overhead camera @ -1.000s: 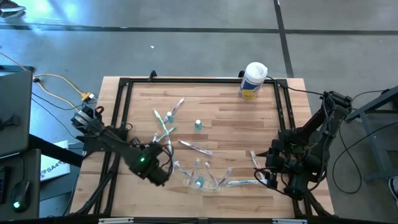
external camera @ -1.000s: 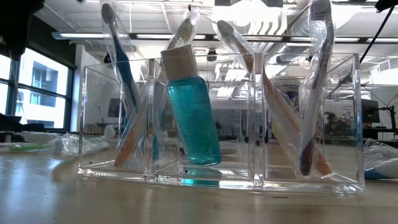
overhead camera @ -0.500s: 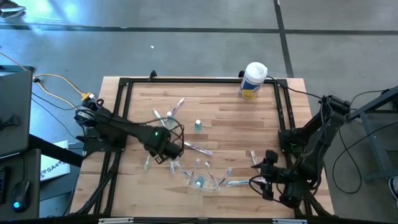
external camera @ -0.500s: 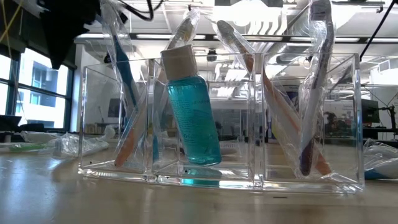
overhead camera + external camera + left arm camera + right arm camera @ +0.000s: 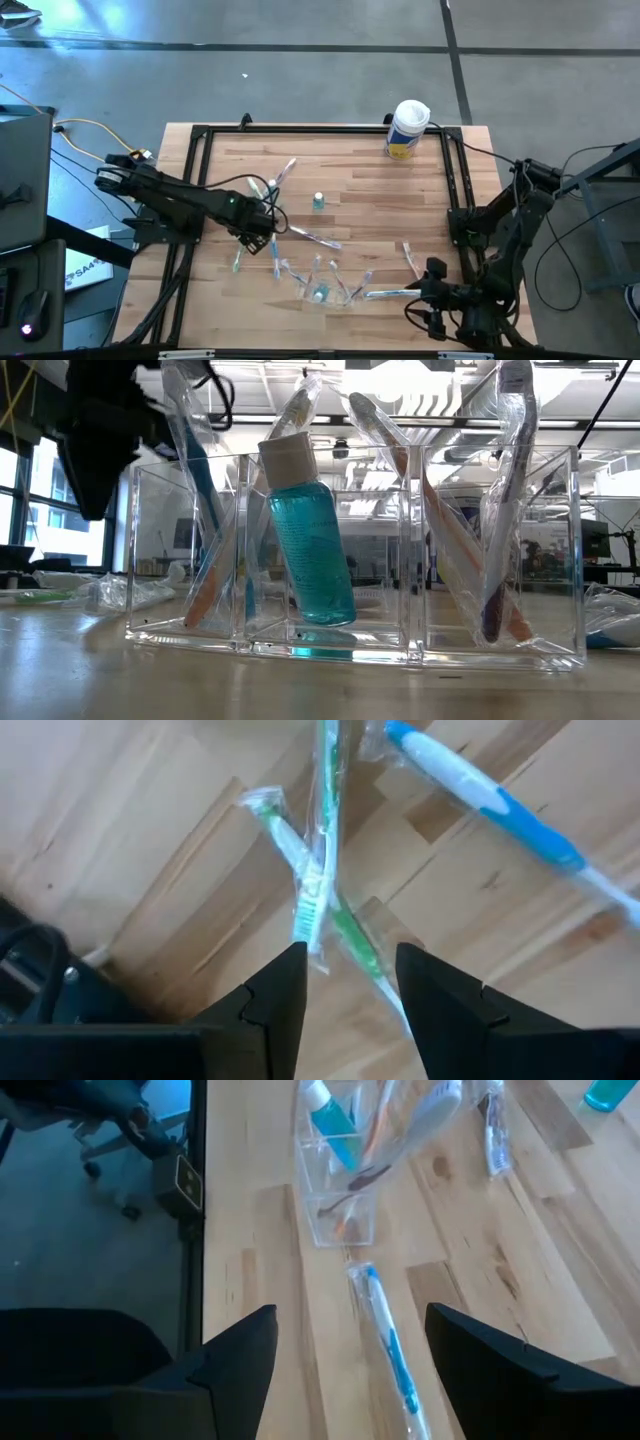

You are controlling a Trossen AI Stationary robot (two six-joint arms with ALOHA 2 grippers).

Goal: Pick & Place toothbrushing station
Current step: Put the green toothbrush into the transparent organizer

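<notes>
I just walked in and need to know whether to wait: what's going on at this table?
A two-armed robot is sorting wrapped toothbrushes into a clear holder near the table's front edge, which already has several brushes and a teal bottle. The left gripper, open and empty, hangs over two crossed green toothbrushes lying on the wood. The right gripper, open, waits at the front right, near a blue toothbrush lying beside the holder. More brushes are loose on the table.

Even, bright overhead light falls on the worktop (image 5: 380, 190), casting only soft shadows. In the low view, ceiling strip lights and windows glare through the clear holder (image 5: 350, 560), backlighting a dark arm. Both wrist views are slightly soft, the near fingers blurred.
</notes>
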